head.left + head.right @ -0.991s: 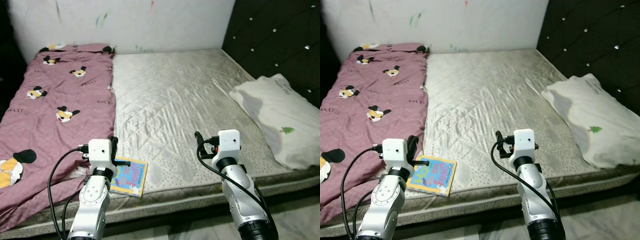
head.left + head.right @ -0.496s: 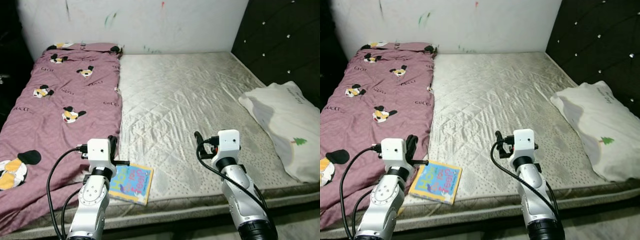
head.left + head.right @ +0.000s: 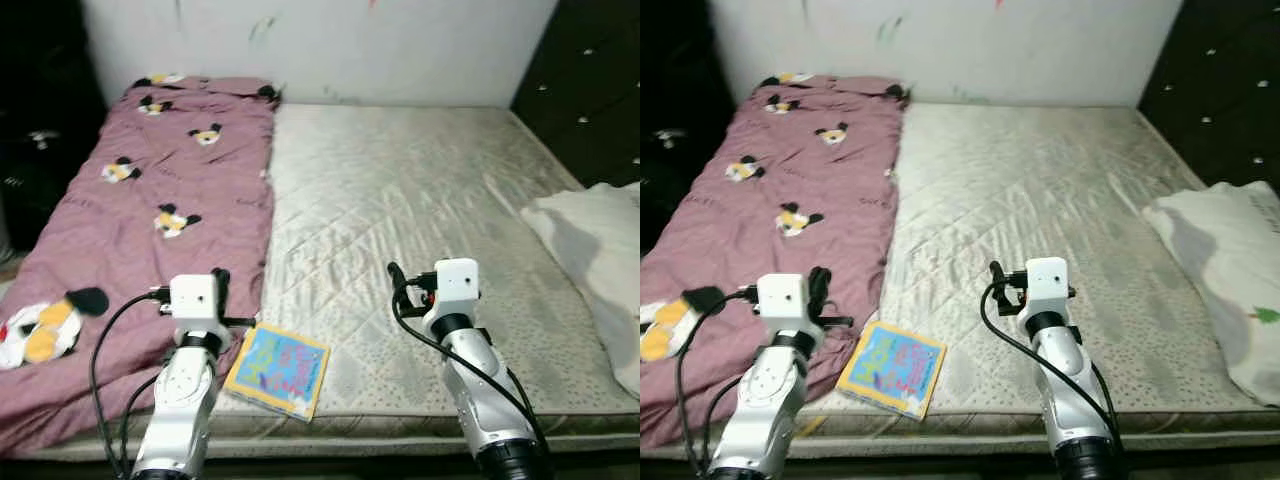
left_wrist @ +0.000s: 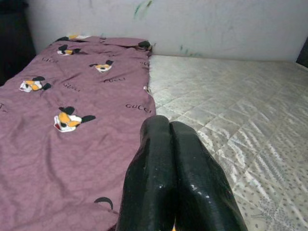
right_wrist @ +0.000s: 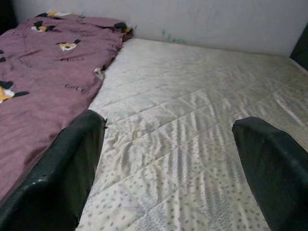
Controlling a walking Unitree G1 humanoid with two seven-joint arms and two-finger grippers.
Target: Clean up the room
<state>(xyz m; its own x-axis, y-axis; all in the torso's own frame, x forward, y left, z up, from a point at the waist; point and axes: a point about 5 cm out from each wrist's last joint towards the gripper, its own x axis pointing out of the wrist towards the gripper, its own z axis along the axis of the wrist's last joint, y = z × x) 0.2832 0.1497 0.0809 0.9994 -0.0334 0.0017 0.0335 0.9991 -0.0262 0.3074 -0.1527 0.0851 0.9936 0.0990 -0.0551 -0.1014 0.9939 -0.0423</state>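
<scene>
A colourful children's book point(image 3: 278, 370) lies flat on the bare mattress point(image 3: 420, 190), close to its front edge. A purple blanket point(image 3: 150, 200) with cartoon mouse prints covers the bed's left side. A white pillow point(image 3: 1230, 260) lies at the right edge. My left gripper point(image 4: 171, 130) is shut and empty, held over the blanket's edge just left of the book. My right gripper point(image 5: 168, 122) is open with nothing between its fingers, raised over the front middle of the mattress.
A black tufted headboard point(image 3: 580, 90) rises on the right, and a white wall point(image 3: 400, 40) with paint marks stands behind the bed. Dark furniture point(image 3: 40, 150) stands to the left of the bed.
The camera has swung to the left, so the bed, book and pillow sit further right in the picture. Both arms keep the same pose.
</scene>
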